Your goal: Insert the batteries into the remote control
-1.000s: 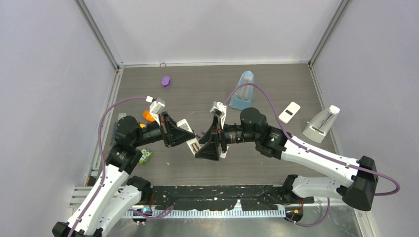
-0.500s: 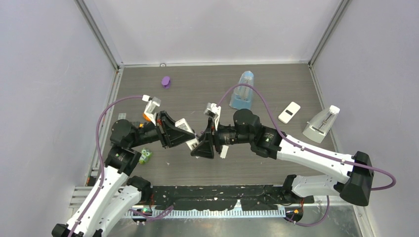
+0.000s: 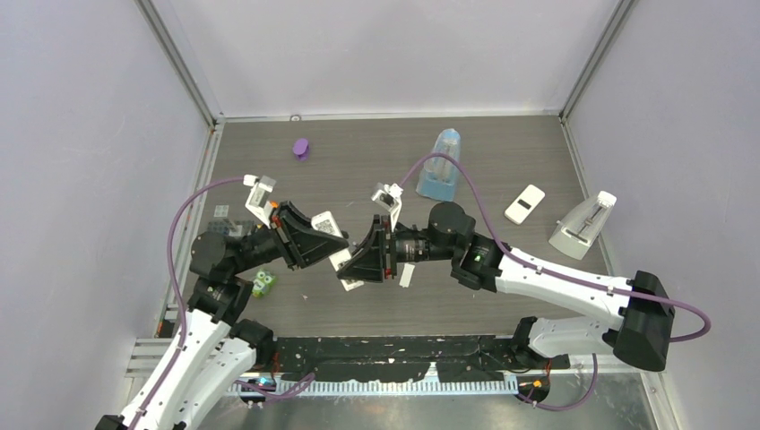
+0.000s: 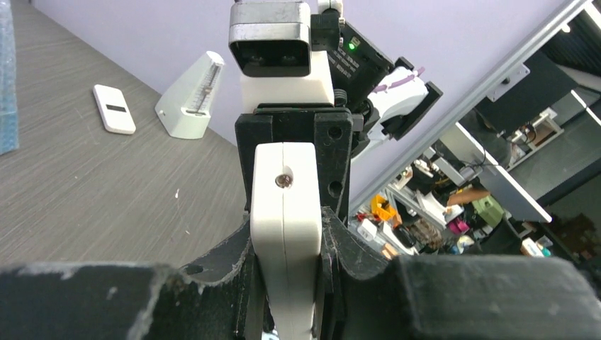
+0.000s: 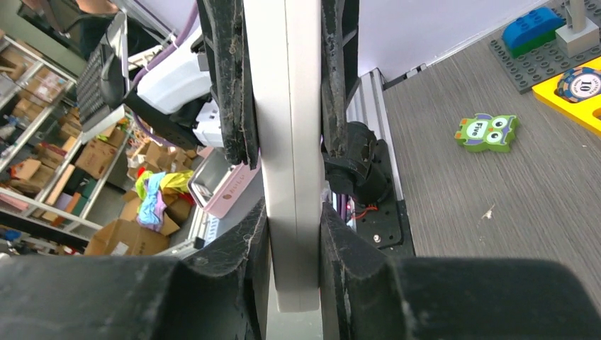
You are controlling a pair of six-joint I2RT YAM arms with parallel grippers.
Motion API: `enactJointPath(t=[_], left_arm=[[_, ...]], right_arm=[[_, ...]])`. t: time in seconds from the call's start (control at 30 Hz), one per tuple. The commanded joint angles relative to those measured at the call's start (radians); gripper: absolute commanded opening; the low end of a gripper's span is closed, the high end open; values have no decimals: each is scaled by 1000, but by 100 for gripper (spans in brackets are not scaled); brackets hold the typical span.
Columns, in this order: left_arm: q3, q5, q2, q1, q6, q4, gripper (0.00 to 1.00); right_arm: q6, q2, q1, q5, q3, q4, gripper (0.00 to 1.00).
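Note:
The remote control (image 3: 329, 223) is a white slab held in the air above the table's middle, between my two arms. My left gripper (image 3: 328, 244) is shut on one end of it; in the left wrist view the remote control (image 4: 285, 205) stands edge-on, with both pads of the left gripper (image 4: 287, 241) pressed against its sides. My right gripper (image 3: 355, 267) is shut on the other end. In the right wrist view the remote control (image 5: 290, 142) fills the gap of the right gripper (image 5: 292, 234). No batteries show in any view.
A small white remote-like slab (image 3: 524, 204) and a white metronome (image 3: 582, 226) lie at the right. A blue clear case (image 3: 439, 166) stands at the back, a purple piece (image 3: 301, 148) at the back left. A green owl tile (image 3: 262, 284) lies by the left arm. A small white piece (image 3: 406, 275) lies under the right wrist.
My right gripper has closed from wide open onto the remote control's free end. Both arms and the remote control have risen a little.

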Motion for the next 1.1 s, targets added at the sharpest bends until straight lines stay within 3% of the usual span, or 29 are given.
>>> enactJointPath(t=[0.0, 0.1, 0.17, 0.23, 0.27, 0.33, 0.4, 0.47, 0.6, 0.67, 0.83, 0.9, 1.07], left_arm=[[-18, -76, 1, 1, -48, 139, 22], [-21, -74, 2, 1, -46, 137, 3], [-20, -82, 0, 0, -29, 118, 0], [-21, -110, -12, 0, 1, 81, 0], [-17, -136, -22, 1, 31, 36, 0], [11, -220, -44, 2, 114, -102, 0], [45, -311, -67, 1, 222, -253, 0], [73, -412, -87, 2, 309, -410, 0], [107, -566, -116, 1, 432, -579, 0], [109, -588, -128, 1, 461, -611, 0], [109, -582, -149, 2, 474, -635, 0], [108, -589, -157, 1, 480, -640, 0], [135, -693, -145, 2, 493, -684, 0]], right_arm=[[124, 29, 2, 27, -7, 164, 12], [133, 32, 2, 19, -9, 166, 13], [135, 28, 0, 25, -10, 158, 16], [127, 21, -1, 38, -6, 130, 34], [108, 14, -2, 59, 2, 93, 50], [71, -7, -6, 125, 16, 4, 69], [30, -30, -13, 201, 27, -85, 79], [-1, -47, -26, 267, 36, -172, 81], [-67, -35, -60, 398, 68, -383, 79], [-117, 3, -74, 462, 99, -485, 73], [-240, 224, -81, 555, 250, -649, 47], [-268, 319, -81, 576, 315, -680, 40], [-344, 536, -81, 623, 462, -703, 41]])
